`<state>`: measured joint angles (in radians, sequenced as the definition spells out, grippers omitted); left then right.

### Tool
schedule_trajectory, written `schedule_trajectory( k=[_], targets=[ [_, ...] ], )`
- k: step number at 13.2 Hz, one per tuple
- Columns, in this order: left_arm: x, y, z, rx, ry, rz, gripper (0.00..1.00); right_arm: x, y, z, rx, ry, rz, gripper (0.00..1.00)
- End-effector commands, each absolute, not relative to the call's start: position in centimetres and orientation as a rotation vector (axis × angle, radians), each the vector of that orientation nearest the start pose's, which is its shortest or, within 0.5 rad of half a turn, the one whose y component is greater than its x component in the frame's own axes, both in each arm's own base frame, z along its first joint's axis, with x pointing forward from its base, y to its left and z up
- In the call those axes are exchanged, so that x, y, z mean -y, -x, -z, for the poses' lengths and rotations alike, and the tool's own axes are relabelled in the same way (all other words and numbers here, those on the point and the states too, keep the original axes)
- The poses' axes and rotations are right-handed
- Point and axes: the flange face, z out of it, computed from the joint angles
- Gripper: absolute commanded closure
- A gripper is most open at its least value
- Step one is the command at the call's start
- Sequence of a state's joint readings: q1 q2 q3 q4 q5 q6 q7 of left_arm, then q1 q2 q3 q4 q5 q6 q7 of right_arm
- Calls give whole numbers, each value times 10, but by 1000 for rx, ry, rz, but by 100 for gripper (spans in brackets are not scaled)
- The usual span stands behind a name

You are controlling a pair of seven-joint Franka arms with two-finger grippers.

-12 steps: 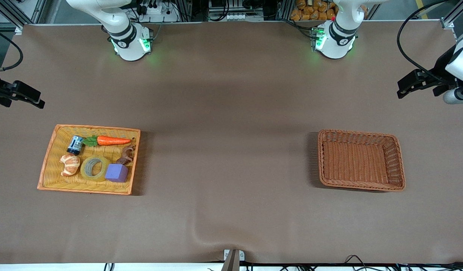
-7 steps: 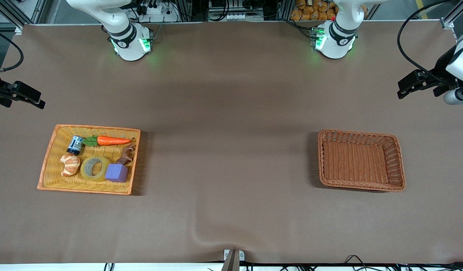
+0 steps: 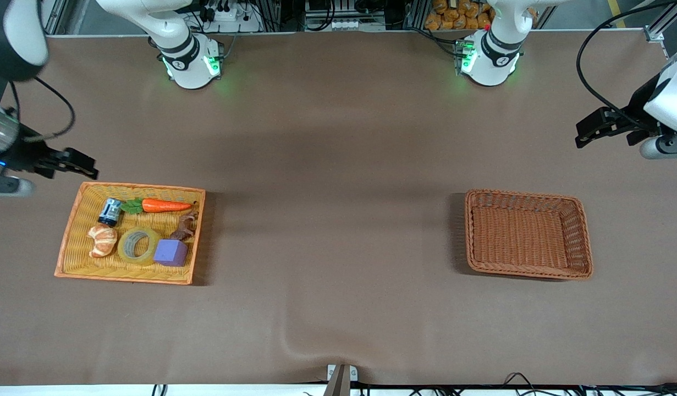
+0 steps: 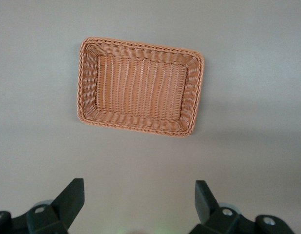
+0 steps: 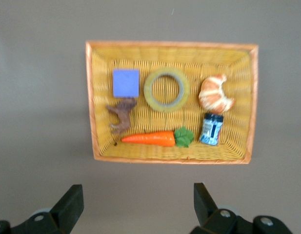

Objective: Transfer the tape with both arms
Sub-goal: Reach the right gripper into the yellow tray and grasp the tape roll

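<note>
The tape, a yellowish ring, lies flat in the yellow wicker tray between a croissant and a purple cube. It also shows in the right wrist view. My right gripper is open and empty, up over the table by a corner of the tray; its jaws stand wide apart. My left gripper is open and empty, up over the table at the left arm's end; its jaws stand wide apart, with the brown basket in its view.
The tray also holds a carrot, a small blue can and a brown figure. The empty brown wicker basket stands toward the left arm's end of the table.
My right arm has swung in from the table's end, bringing its gripper close to the tray. My left gripper has shifted slightly. Nothing in the tray has moved.
</note>
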<state>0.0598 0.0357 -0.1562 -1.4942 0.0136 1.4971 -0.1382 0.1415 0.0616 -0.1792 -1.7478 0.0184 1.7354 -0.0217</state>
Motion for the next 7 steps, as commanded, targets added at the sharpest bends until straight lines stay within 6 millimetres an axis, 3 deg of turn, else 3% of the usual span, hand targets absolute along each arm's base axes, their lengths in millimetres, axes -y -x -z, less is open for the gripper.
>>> schedule_trajectory(
  k=[1,3,5,7],
  targets=[
    [51,-561,-634,51,3179,-47,0,19,-587,-455,67,3141,-200,0],
    [49,-561,-635,56,3179,-45,0,21,-612,-392,179,3151,-197,0],
    [49,-561,-634,56,3178,-47,0,15,-624,-322,314,3142,-270,0],
    [55,-561,-634,38,3163,-44,0,20,-633,-274,481,3127,-259,0]
  ],
)
